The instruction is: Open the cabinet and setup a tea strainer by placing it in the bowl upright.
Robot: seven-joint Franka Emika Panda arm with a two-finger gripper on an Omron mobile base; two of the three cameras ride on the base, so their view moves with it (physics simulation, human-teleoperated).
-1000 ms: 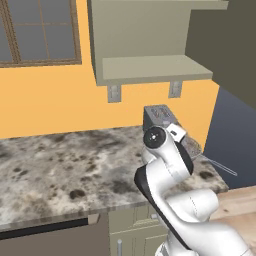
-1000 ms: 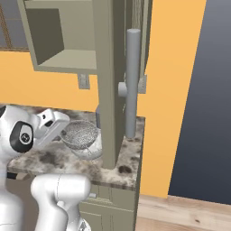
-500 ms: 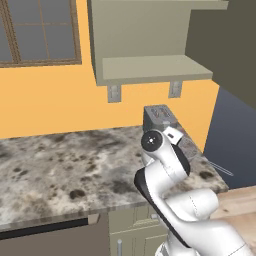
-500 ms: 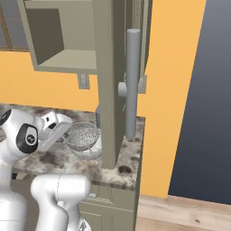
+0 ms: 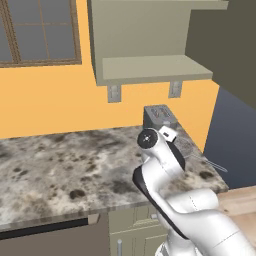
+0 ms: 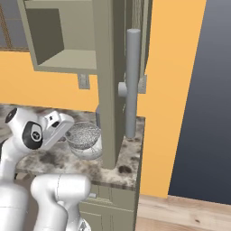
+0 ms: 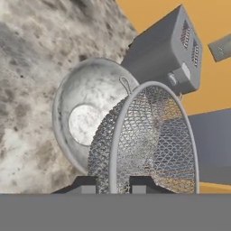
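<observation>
The olive-beige cabinet [image 5: 145,40] stands open; its door [image 6: 106,67], with the grey bar handle [image 6: 132,81], juts out over the counter's right end. My gripper [image 7: 113,182] is shut on the wire-mesh tea strainer [image 7: 149,140], holding it by its rim, tilted in the hand view. The pale bowl [image 7: 85,117] lies just beyond it on the counter. In the right base view the tea strainer [image 6: 83,134] sits at the mouth of the bowl [image 6: 88,152], beside the door. The strainer's thin handle [image 5: 215,165] pokes out to the right.
A grey toaster [image 7: 167,49] stands right behind the bowl against the orange wall; the toaster [image 5: 159,116] is at the counter's back right. The speckled stone counter [image 5: 60,165] stretches left. The counter's edge [image 6: 131,173] is close to the bowl.
My arm has shifted slightly toward the bowl, carrying the strainer a little closer over it. The cabinet door has not moved.
</observation>
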